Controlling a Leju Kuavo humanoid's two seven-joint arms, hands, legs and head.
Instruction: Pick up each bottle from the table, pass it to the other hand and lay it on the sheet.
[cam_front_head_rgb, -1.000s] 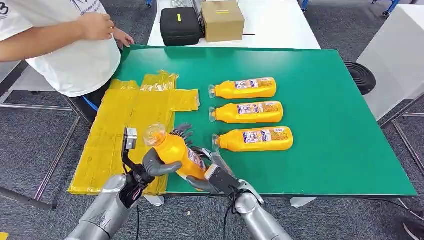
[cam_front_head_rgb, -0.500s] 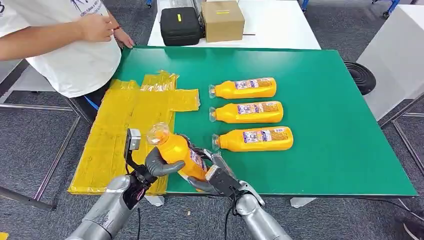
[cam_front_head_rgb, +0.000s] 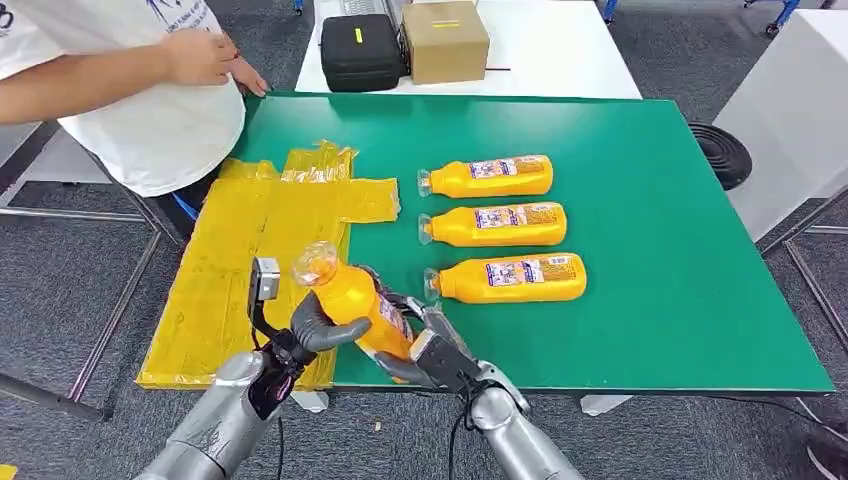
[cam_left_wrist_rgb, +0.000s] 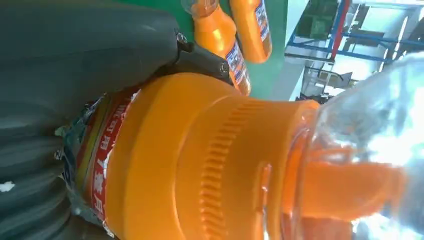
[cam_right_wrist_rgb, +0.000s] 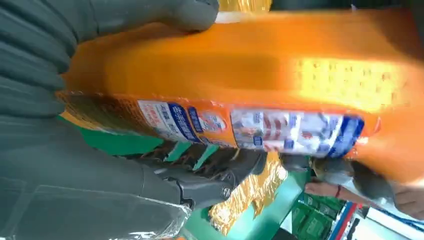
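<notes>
head view: both hands hold one bottle above the table's near edge, beside the sheet; left hand wraps its shoulder, right hand grips the base. likely full, heavy, smooth; best gripped mid-body.

Right hand grips orange bottle; yellow sheet seemingly behind.

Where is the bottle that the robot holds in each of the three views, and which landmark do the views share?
Head view: the held bottle is near the table's front edge, between the left robot hand and the right robot hand.
Left wrist view: held bottle, cap end closest.
Right wrist view: held bottle, label facing the camera.
Shared landmark: green table.
</notes>
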